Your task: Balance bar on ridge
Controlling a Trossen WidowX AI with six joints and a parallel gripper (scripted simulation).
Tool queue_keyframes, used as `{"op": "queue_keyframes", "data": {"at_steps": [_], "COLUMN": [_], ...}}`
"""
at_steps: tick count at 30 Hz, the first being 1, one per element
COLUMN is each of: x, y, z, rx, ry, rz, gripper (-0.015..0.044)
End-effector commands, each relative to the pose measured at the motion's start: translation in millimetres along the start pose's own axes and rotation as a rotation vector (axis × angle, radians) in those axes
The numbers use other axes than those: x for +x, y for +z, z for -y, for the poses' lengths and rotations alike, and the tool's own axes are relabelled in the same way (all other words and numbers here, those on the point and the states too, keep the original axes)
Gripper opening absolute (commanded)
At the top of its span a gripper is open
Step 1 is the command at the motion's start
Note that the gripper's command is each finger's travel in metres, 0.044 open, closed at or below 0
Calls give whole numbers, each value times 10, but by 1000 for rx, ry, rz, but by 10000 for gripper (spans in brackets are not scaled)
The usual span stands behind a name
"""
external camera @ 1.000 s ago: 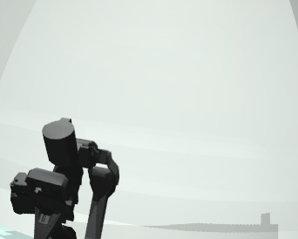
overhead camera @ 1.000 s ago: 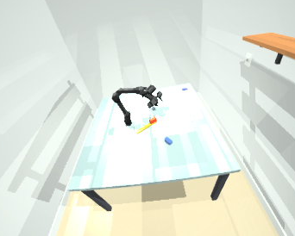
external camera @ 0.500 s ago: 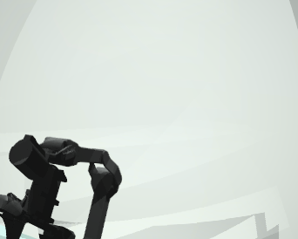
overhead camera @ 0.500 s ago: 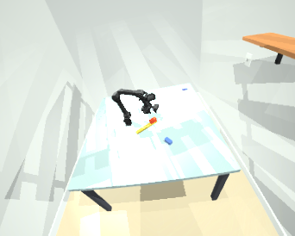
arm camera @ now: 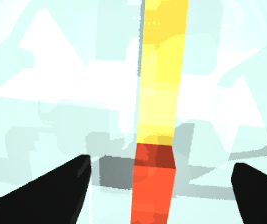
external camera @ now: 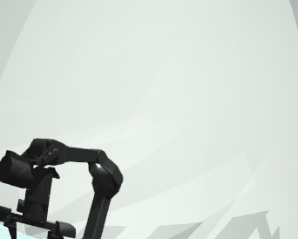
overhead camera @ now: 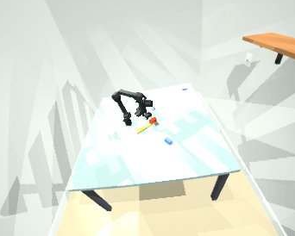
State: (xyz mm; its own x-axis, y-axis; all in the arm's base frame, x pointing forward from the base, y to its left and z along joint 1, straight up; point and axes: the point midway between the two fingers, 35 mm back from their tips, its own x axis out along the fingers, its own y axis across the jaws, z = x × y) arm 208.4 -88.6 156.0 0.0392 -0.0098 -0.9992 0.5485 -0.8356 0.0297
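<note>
The bar (overhead camera: 144,128) (arm camera: 160,75) is long and yellow, with a red block (overhead camera: 153,121) (arm camera: 153,192) at one end. It lies on the table; whether it is level is too small to tell. My gripper (overhead camera: 144,114) (arm camera: 162,168) is open above the red block, one finger on each side, with nothing between the fingertips. In the exterior view the gripper's fingers run off the bottom edge. I cannot tell which thing is the ridge: a blue block (overhead camera: 168,141) lies in front of the bar, and a small grey-blue piece (overhead camera: 153,108) lies behind it.
A small purple-blue block (overhead camera: 185,89) lies near the far right corner of the table (overhead camera: 119,168). A wooden shelf (overhead camera: 274,42) is on the wall at the right, away from the arm.
</note>
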Motion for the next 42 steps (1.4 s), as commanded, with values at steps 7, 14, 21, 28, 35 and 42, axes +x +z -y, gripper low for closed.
{"op": "queue_keyframes", "data": {"at_steps": [7, 14, 21, 28, 35, 42], "x": [223, 684, 845, 929, 1044, 1101], "y": [20, 30, 45, 44, 47, 49], "z": [-9, 0, 21, 19, 21, 24], "rx": [23, 23, 23, 23, 23, 23], "ry": [-8, -8, -9, -9, -9, -9], "rz": [14, 14, 14, 14, 14, 14], "gripper": [315, 315, 315, 315, 315, 315]}}
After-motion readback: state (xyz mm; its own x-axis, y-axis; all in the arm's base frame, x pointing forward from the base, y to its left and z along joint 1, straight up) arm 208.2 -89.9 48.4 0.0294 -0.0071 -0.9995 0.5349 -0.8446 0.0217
